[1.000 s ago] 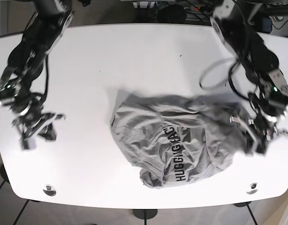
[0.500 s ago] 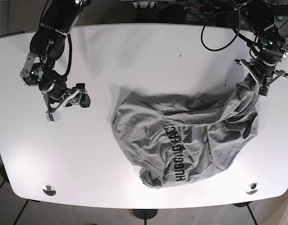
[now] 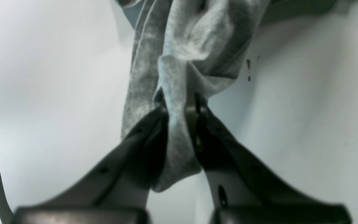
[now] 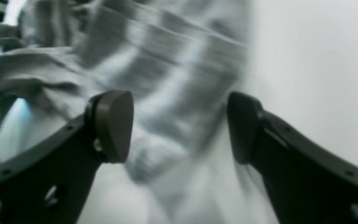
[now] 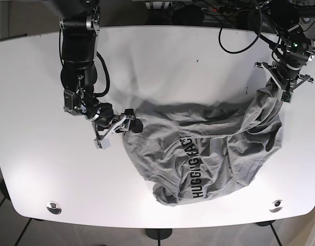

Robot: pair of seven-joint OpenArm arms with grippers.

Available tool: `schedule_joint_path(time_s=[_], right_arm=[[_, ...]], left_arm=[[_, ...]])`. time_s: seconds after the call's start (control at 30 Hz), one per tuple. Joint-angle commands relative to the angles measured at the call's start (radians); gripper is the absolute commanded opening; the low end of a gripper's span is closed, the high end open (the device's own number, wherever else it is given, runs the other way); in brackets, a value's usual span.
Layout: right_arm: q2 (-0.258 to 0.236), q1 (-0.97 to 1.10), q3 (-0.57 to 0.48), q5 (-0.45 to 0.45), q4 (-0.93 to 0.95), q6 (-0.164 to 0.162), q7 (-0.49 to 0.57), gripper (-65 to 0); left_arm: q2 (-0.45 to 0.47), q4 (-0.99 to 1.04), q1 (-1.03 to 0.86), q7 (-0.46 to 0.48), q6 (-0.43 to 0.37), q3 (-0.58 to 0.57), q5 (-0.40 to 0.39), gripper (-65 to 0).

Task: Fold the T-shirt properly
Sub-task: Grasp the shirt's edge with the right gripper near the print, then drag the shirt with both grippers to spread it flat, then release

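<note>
Garments: we count one crumpled grey cotton T-shirt (image 5: 198, 148) with black lettering, lying right of centre on the white round-cornered worktop (image 5: 147, 66).
Arms: we see two.
Left gripper (image 5: 283, 90): our jaws are pinched onto a bunched fold of the shirt's far right edge, drawn up off the worktop.
Right gripper (image 5: 116, 129): our jaws stand wide, just at the shirt's left edge, holding nothing.
Lettering: one printed line.

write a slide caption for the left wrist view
Left claw shut on a bunched fold of the grey cotton T-shirt above the white table.
</note>
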State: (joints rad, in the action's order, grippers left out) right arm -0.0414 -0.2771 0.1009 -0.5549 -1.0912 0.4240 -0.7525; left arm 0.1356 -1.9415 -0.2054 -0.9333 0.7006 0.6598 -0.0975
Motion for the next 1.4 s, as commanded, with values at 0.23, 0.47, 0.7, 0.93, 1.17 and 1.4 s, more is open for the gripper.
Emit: schedule_joint_path(time_s=[0.23, 0.47, 0.7, 0.93, 1.17, 1.4], right_arm=[[0.033, -0.093, -0.033, 0.017, 0.142, -0.004, 0.089, -59.9], [-0.041, 0.080, -0.023, 0.009, -0.266, -0.050, -0.017, -63.3], [-0.113, 0.471, 0.214, 0.008, -0.762, -0.066, -0.135, -63.3], [-0.108, 0.619, 0.314, 0.008, -0.903, -0.069, -0.135, -63.3], [-0.108, 0.276, 0.305, 0.017, -0.838, -0.076, -0.263, -63.3], [-0.124, -0.156, 0.253, 0.019, -0.547, -0.076, -0.325, -63.3]], left_arm=[[0.014, -0.019, 0.008, 0.018, -0.002, 0.004, -0.006, -64.0], [0.008, -0.046, 0.036, 0.018, -0.002, -0.005, -0.012, -64.0], [-0.014, -0.042, 0.037, 0.018, -0.002, -0.054, -0.003, -64.0], [-0.011, -0.040, 0.094, 0.020, -0.002, -0.260, -0.001, -64.0], [-0.014, 0.118, 0.458, 0.020, -0.011, -0.381, -0.001, -64.0], [-0.012, 0.521, 0.858, 0.090, -0.077, -0.463, -0.001, -64.0]])
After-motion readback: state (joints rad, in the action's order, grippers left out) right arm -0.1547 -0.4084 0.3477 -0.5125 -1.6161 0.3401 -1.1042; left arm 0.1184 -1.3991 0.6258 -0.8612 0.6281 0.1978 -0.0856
